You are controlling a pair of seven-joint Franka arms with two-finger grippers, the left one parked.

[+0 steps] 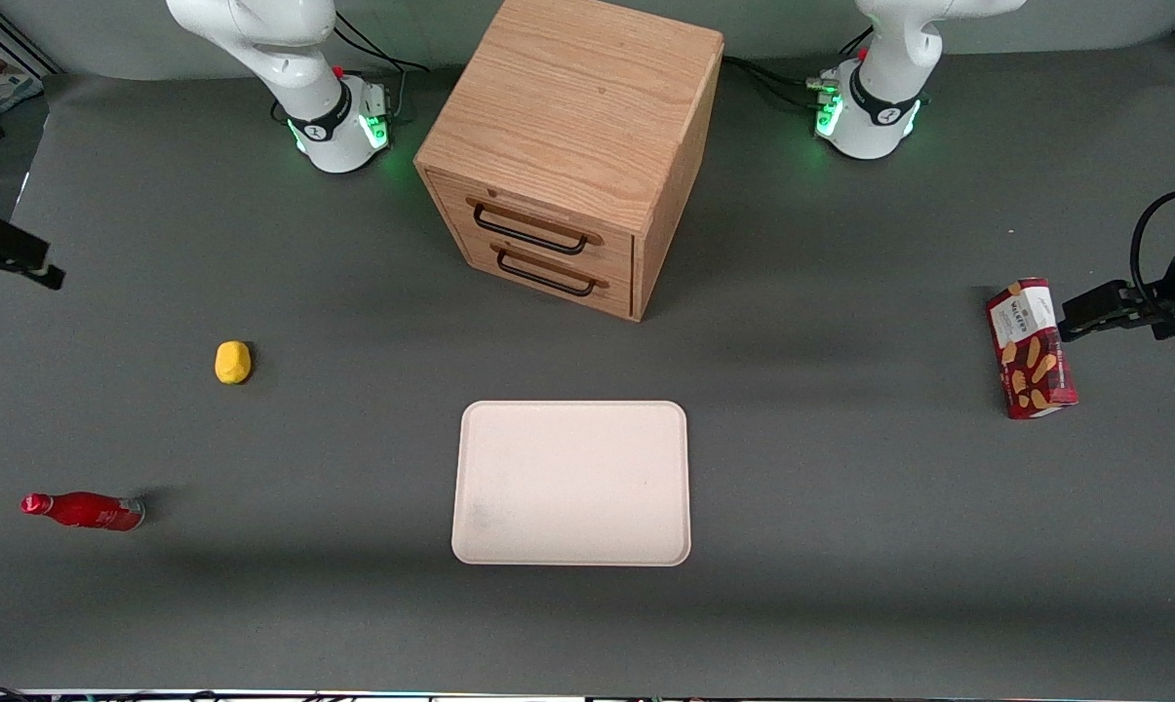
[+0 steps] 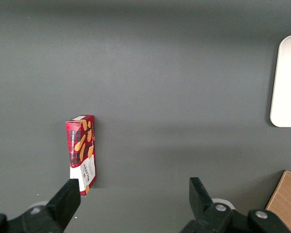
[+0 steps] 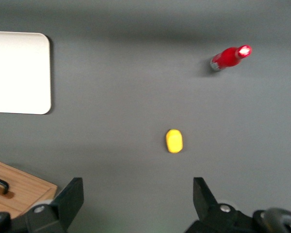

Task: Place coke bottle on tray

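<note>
The coke bottle [image 1: 85,511] stands upright on the grey table toward the working arm's end, nearer the front camera than the yellow lump. It is slim and red with a red cap and a silvery base, and it also shows in the right wrist view [image 3: 229,57]. The pale cream-pink tray [image 1: 572,483] lies flat and bare at mid-table in front of the cabinet; two corners show in the right wrist view [image 3: 19,73]. My right gripper [image 3: 138,194] is open and empty, high above the table, well apart from the bottle and the tray.
A small yellow lump [image 1: 233,362] lies between the gripper and the bottle [image 3: 174,141]. A wooden two-drawer cabinet [image 1: 567,146] stands at mid-table. A red biscuit box [image 1: 1031,348] lies toward the parked arm's end.
</note>
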